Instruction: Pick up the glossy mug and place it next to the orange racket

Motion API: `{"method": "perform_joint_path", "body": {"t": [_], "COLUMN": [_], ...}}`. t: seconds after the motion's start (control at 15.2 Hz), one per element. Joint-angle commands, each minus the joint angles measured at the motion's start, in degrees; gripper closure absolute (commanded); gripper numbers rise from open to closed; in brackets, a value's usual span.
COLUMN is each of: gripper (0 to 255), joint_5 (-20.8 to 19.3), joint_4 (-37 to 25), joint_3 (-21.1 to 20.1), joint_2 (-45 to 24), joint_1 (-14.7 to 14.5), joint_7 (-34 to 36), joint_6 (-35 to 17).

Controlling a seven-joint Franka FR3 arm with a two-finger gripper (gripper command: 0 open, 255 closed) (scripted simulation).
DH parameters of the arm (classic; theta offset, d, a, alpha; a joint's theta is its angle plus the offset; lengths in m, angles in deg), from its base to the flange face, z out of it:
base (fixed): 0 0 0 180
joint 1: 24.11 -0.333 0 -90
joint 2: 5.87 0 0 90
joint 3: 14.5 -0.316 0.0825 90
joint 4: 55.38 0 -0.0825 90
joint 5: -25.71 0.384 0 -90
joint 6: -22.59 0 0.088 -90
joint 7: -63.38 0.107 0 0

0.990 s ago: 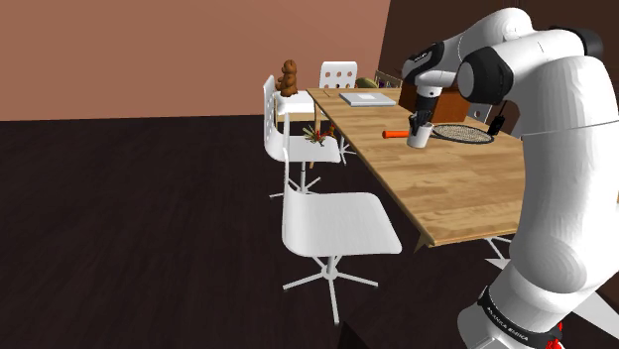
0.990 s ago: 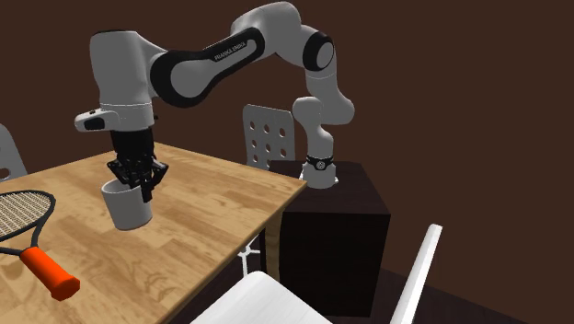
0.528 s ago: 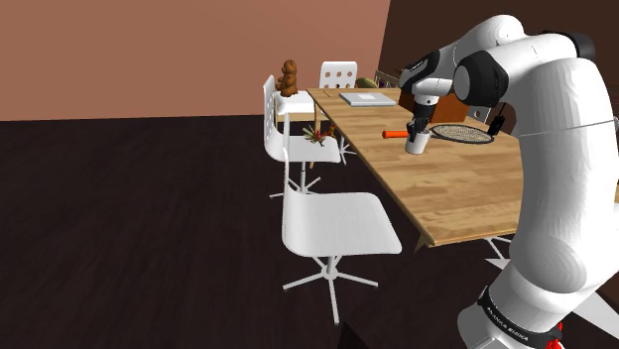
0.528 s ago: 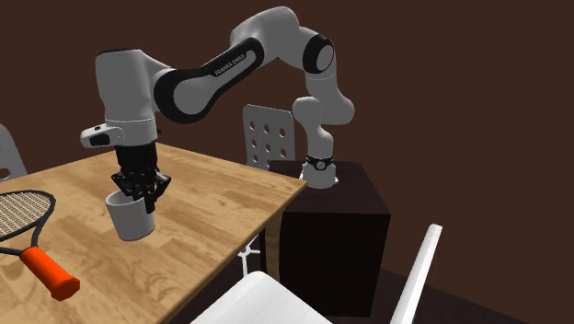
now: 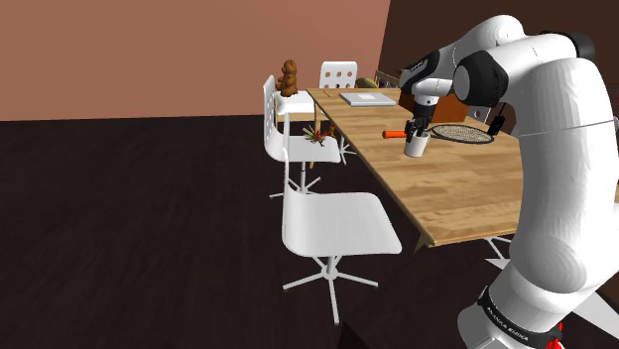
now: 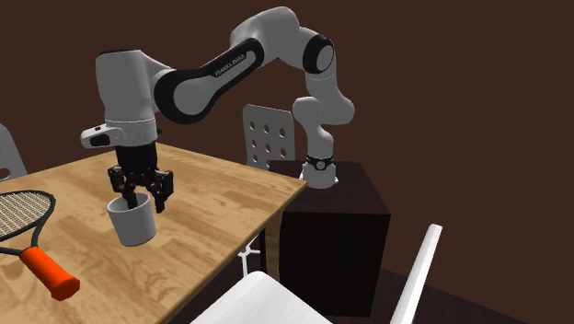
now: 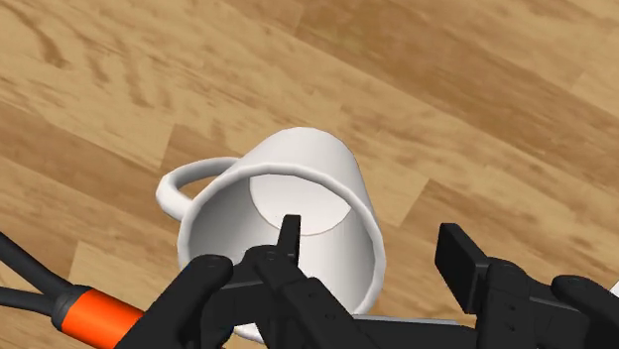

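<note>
One plain white mug with a smooth sheen and a loop handle (image 6: 132, 223) stands upright on the single light wooden table (image 6: 216, 207), near the one racket with an orange grip and dark strung head (image 6: 29, 244). The black two-finger gripper (image 6: 140, 195) hangs over the mug with its fingers apart, one inside the rim and one outside. In the shoulder view three white chairs (image 5: 332, 223) stand around the table, and a flat grey slab (image 5: 367, 97) lies farther along its top.
</note>
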State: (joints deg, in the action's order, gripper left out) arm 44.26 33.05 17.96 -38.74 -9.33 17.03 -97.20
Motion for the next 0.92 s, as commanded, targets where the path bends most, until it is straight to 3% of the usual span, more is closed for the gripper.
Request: {"method": "perform_joint_path", "body": {"t": [0.0, 0.2, 0.46, 0.86], "gripper": [0, 0, 0, 0], "joint_5": [0.0, 0.0, -1.9, -1.9], "joint_4": [0.0, 0.0, -2.9, -2.9], "joint_3": [0.0, 0.0, 1.2, 1.2], "joint_2": [0.0, 0.0, 3.0, 3.0], "joint_1": [0.0, 0.0, -0.6, -0.6], "joint_7": [0.0, 0.0, 1.1, 1.1], "joint_6": [0.0, 0.0, 5.5, 5.5]}}
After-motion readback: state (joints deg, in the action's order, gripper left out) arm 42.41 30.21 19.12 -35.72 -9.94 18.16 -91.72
